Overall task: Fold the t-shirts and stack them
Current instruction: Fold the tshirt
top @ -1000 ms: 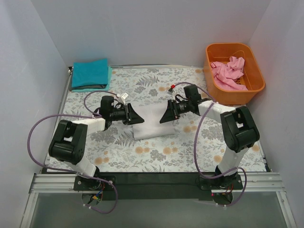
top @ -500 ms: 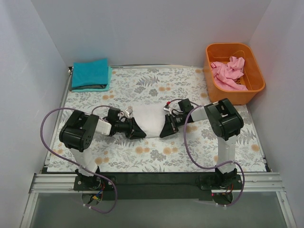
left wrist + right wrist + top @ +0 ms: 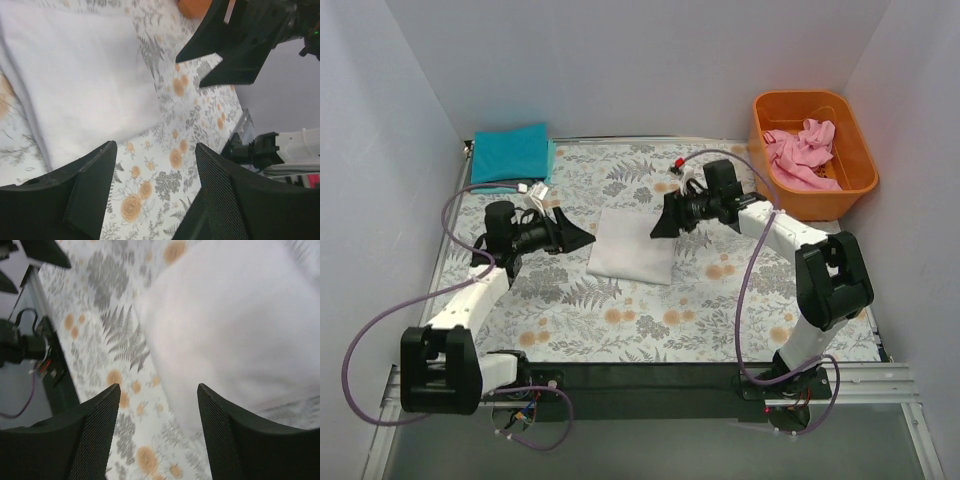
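A white t-shirt lies folded flat in the middle of the floral table; it also shows in the left wrist view and the right wrist view. My left gripper is open and empty just left of it. My right gripper is open and empty above its upper right corner. A folded teal t-shirt lies at the far left corner. A crumpled pink t-shirt sits in the orange tub at the far right.
White walls close in the table on the left, back and right. The floral cloth covers the table between the shirt and the arm bases. A black bar runs along the near edge.
Both grippers have let go of the white shirt and lifted away from it, left going left, right going back and up. The shirt now lies flat as a folded rectangle.
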{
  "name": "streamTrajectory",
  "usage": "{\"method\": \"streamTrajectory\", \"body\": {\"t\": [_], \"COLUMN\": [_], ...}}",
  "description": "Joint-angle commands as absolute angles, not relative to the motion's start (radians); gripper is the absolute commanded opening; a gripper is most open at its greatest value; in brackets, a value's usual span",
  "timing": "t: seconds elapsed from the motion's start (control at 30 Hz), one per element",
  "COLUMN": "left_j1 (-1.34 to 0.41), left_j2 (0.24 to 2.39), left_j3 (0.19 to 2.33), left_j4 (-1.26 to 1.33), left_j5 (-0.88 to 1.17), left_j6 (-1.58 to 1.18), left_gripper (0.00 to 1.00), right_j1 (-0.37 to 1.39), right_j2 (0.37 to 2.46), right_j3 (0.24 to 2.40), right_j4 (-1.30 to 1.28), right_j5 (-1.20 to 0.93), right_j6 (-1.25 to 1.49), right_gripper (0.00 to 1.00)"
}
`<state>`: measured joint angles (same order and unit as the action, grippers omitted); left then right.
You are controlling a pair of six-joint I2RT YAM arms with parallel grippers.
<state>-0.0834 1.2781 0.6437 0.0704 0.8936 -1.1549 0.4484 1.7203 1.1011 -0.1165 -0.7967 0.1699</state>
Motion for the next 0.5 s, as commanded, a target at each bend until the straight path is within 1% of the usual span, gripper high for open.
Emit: {"method": "streamTrajectory", "body": {"t": [0.0, 0.07, 0.1, 0.17, 0.2, 0.27, 0.3, 0.37, 0.47], "left_j1": [-0.046, -0.046, -0.046, -0.046, -0.046, -0.044, -0.044, -0.043, -0.043], "left_j2": [1.184, 1.210, 1.233, 1.329, 1.365, 1.425, 1.484, 1.535, 1.627], "left_j3": [0.647, 0.641, 0.647, 0.673, 0.684, 0.721, 0.735, 0.753, 0.770], "left_j4": [0.014, 0.087, 0.110, 0.147, 0.159, 0.176, 0.172, 0.204, 0.235], "left_j5": [0.853, 0.862, 0.868, 0.864, 0.848, 0.770, 0.743, 0.721, 0.735], "left_j6": [-1.071, -1.098, -1.123, -1.149, -1.149, -1.138, -1.132, -1.137, -1.160], "left_gripper": [0.60, 0.58, 0.53, 0.49, 0.47, 0.42, 0.41, 0.40, 0.39], "right_j1": [0.462, 0.462, 0.462, 0.463, 0.463, 0.465, 0.466, 0.472, 0.476], "right_j2": [1.716, 1.759, 1.813, 1.868, 1.923, 1.969, 2.000, 2.017, 2.031], "right_j3": [1.264, 1.342, 1.360, 1.413, 1.429, 1.462, 1.466, 1.459, 1.427], "right_j4": [-0.196, -0.199, -0.199, -0.198, -0.198, -0.198, -0.196, -0.198, -0.199], "right_j5": [-0.583, -0.583, -0.613, -0.632, -0.646, -0.675, -0.675, -0.664, -0.632], "right_j6": [0.052, 0.052, 0.052, 0.063, 0.067, 0.080, 0.083, 0.071, 0.028], "right_gripper": [0.59, 0.56, 0.55, 0.54, 0.54, 0.54, 0.54, 0.53, 0.53]}}
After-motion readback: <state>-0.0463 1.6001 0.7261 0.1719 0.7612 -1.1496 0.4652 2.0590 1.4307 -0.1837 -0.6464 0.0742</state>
